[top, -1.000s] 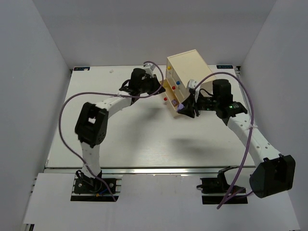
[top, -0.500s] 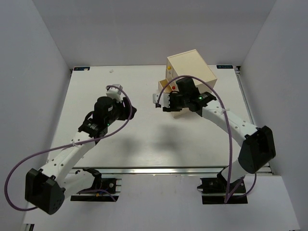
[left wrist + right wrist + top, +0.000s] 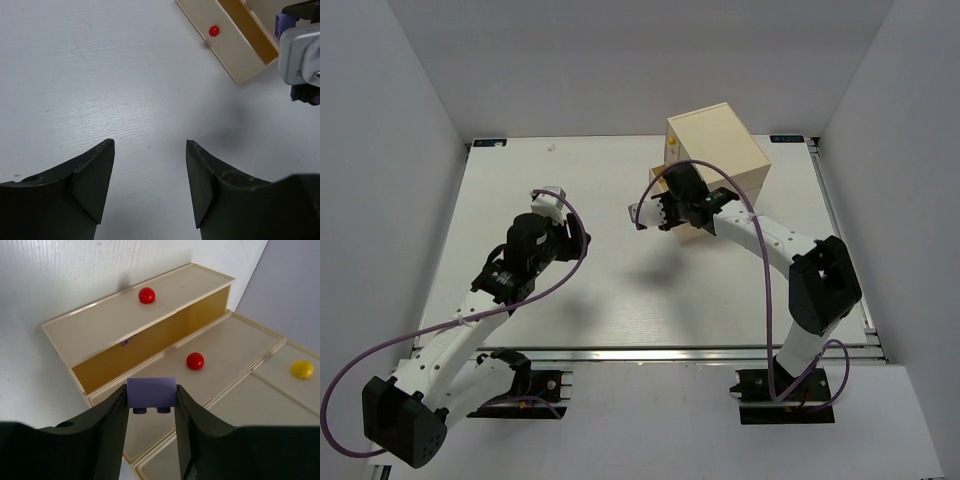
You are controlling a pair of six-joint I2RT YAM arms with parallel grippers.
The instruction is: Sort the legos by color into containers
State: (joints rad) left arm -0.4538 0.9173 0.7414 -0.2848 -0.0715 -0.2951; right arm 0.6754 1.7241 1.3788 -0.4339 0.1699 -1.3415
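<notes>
A purple lego [image 3: 151, 391] is gripped between the fingers of the right gripper [image 3: 151, 401] at the lower centre of the right wrist view, its studs turned toward the bottom edge. Above it a drawer [image 3: 100, 322] with a red knob [image 3: 146, 295] is seen pulled out of the chest [image 3: 240, 350]. A purple bit [image 3: 127, 341] shows inside the drawer, but it is too hidden to be identified.

In the top view the right gripper [image 3: 642, 213] is placed at centre, just left of the chest [image 3: 715, 150]. The left gripper [image 3: 575, 232] is found left of centre, well apart from the chest. In the left wrist view the left gripper [image 3: 150, 150] is spread with nothing held, only bare table [image 3: 100, 75] being seen between the fingers
</notes>
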